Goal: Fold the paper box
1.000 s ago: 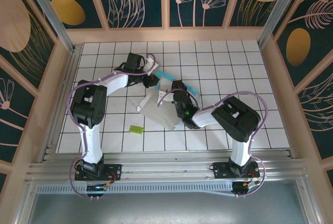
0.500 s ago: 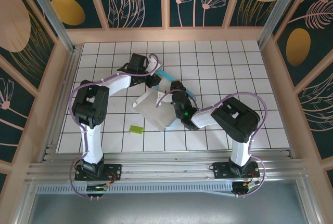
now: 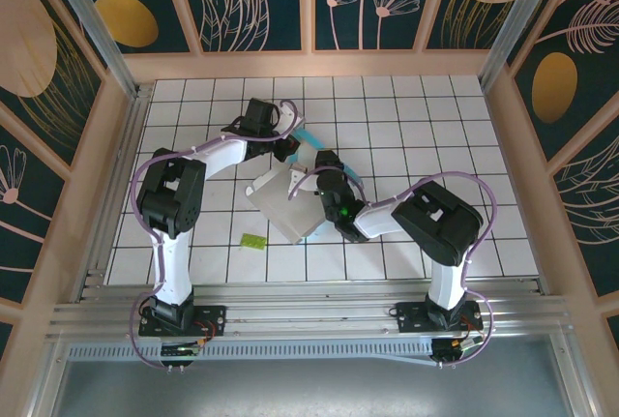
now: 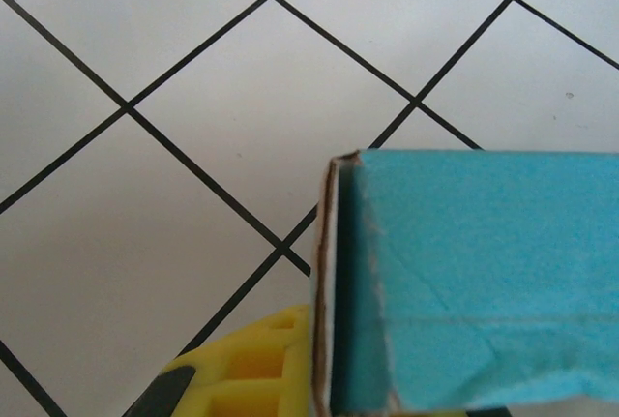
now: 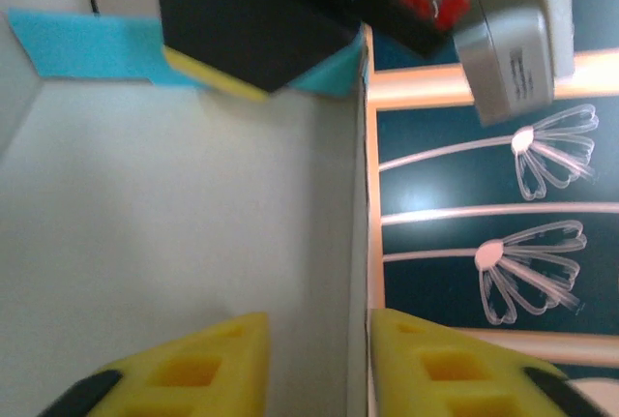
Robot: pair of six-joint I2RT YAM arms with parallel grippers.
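Observation:
The paper box [image 3: 282, 202] stands half-raised near the middle of the tiled table, its white side up and turquoise flaps [image 3: 308, 139] showing at the back. My left gripper [image 3: 290, 151] is shut on the box's far edge. In the left wrist view the turquoise card [image 4: 484, 272] runs into the left gripper [image 4: 324, 359] beside one yellow finger [image 4: 247, 369], and the other finger is hidden behind it. My right gripper [image 3: 324, 173] is at the box's right side. Its jaws [image 5: 314, 330] stand open astride the upright white wall [image 5: 356, 243], which lies against the right finger [image 5: 455, 369].
A small lime-green piece [image 3: 253, 240] lies on the tiles in front of the box, to the left. Wooden walls [image 3: 513, 146] fence the table on three sides. A metal rail [image 3: 309, 315] runs along the near edge by the arm bases.
The box has swung slightly left and toward the back. The left jaws have closed tight on its edge, and the right jaws have parted around the white wall.

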